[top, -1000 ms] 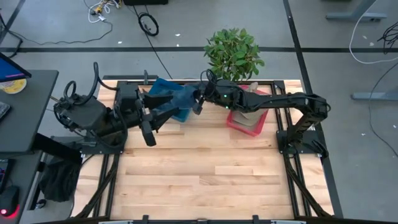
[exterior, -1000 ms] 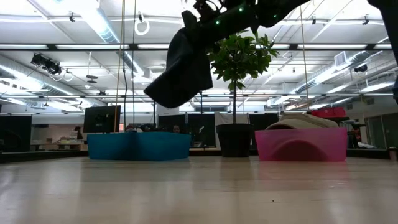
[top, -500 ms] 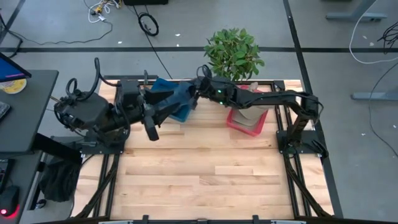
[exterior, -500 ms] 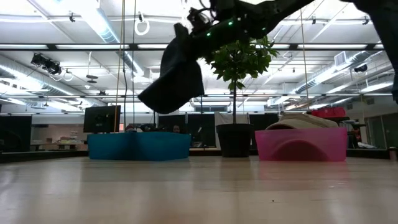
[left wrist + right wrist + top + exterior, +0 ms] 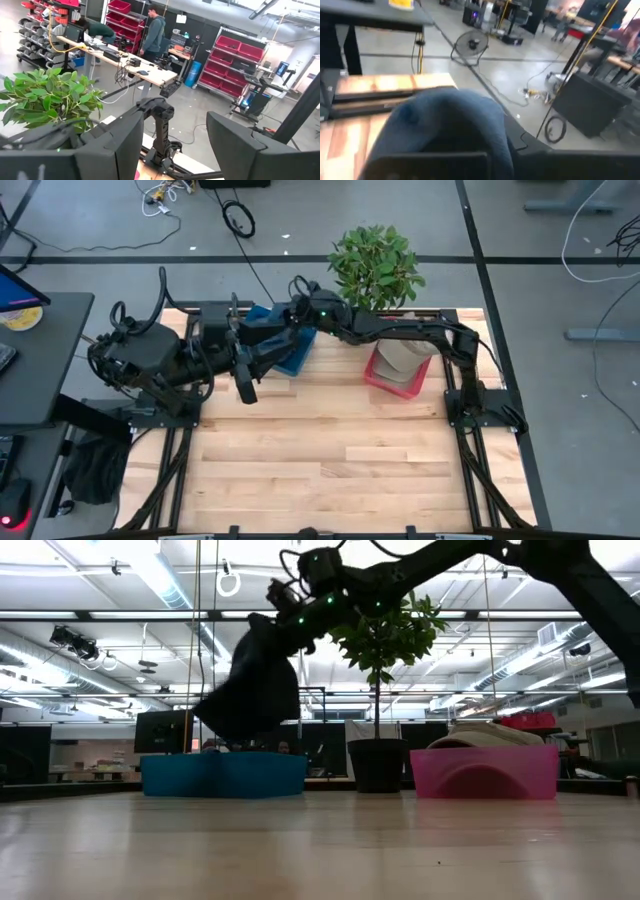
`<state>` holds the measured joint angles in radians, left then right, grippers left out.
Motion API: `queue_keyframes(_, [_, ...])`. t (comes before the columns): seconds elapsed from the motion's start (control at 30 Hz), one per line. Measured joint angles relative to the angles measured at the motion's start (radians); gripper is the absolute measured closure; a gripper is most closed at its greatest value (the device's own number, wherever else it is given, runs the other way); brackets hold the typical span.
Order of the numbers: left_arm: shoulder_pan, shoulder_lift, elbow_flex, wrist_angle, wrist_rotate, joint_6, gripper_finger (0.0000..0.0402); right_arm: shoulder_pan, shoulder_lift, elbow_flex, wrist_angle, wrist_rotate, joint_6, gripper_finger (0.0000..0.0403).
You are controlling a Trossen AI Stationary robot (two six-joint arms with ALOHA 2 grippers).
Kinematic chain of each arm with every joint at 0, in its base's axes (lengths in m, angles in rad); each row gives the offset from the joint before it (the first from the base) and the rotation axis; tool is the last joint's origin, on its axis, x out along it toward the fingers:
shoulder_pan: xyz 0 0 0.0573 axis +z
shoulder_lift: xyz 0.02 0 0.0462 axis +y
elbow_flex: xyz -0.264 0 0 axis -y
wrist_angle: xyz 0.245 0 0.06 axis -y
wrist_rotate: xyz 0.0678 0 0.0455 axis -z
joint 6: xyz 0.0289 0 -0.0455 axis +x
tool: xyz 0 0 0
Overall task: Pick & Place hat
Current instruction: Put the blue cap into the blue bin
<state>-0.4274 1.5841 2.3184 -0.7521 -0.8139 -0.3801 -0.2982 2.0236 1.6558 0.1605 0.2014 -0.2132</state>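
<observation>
Evidently the carry step was in hand: the right gripper [image 5: 292,317] hung above the table [image 5: 330,470] near its far edge, toward the far left corner, its fingers clamped together on the dark blue hat [image 5: 245,690], which drooped limp beneath it. In the low view the hat dangled clear of the blue bin [image 5: 223,775], its lowest fold just above the rim and not touching it. From above, the hat [image 5: 272,332] lay over that blue bin [image 5: 291,360], which stood at the far edge left of the potted plant [image 5: 376,266]. The pink bin [image 5: 398,378] stood on the plant's other side, also near the far edge, with a pale hat [image 5: 487,738] mounded in it. The right wrist view showed the blue fabric [image 5: 447,127] bunched just ahead of the camera. The left gripper [image 5: 241,385] waited by the left edge beside the blue bin, its fingers [image 5: 107,150] apart and holding nothing. The placing seemed not yet done. If the blue bin was the goal, the next move would call for lowering the hat so the hanging cloth cleared the rim, then opening the fingers; since the fabric was soft, it could catch on the bin's wall.
</observation>
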Motion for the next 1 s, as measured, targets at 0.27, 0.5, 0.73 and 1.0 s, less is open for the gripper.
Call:
queue_keyframes(0.27, [0.0, 0.0, 0.0, -0.001, 0.0, 0.011, 0.0181, -0.004, 0.086, 0.002, -0.019, -0.04, 0.067, 0.04])
queue_keyframes(0.5, [0.0, 0.0, 0.0, -0.004, 0.0, 0.01, 0.0181, -0.003, 0.12, 0.0, -0.038, -0.053, 0.135, 0.0399])
queue_keyframes(0.73, [0.0, 0.0, 0.0, -0.028, 0.0, 0.008, 0.0181, -0.01, 0.106, 0.01, 0.17, -0.052, 0.17, 0.0399])
queue_keyframes(1.0, [0.0, -0.001, 0.0, -0.032, 0.0, 0.006, 0.0181, -0.013, 0.105, 0.063, 0.087, -0.03, 0.126, 0.0399])
